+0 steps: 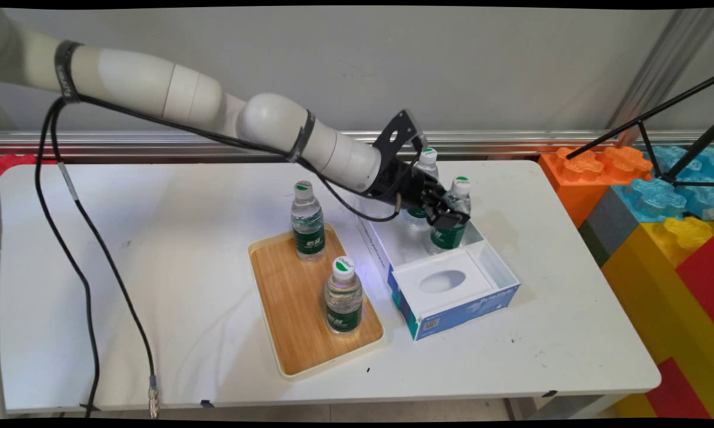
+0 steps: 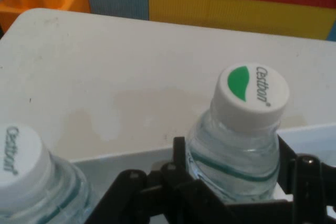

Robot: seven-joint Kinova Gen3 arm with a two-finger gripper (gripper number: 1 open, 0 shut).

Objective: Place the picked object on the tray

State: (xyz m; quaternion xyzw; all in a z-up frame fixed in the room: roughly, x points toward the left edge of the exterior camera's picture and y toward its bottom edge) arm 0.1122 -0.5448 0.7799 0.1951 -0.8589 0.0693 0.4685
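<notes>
As we looked from the left side of the white table point(image 1: 154, 285), we first saw a flat wooden tray with a pale rim point(image 1: 300, 309). Two small clear plastic water bottles stood on it. The far tray bottle point(image 1: 307, 223) and the near tray bottle point(image 1: 343, 295) were both upright, caps on top, well apart from each other. We thought the tray gave them a flat place to stand.

Next came an open white and blue cardboard box point(image 1: 452, 279), just beside the tray. A white insert with an oval hole point(image 1: 443, 282) filled its near end. Two more bottles stood upright in its far end.

Our black two-finger gripper point(image 1: 449, 217) reached down from the left. It was closed around a clear plastic water bottle with a white cap and green label point(image 1: 455, 214), the right one in the box. In the hand view, one finger point(image 2: 181, 156) was on each side of the bottle point(image 2: 241, 145), just under its shoulder. We thought that grip kept it from tipping.

This bottle stood straight up, its long way up and down, cap pointing up. We could not tell if its bottom touched the box floor. The other boxed bottle point(image 1: 423, 178) stood just beside it, partly behind the arm.

Far right were big colourful toy bricks point(image 1: 648, 196).
</notes>
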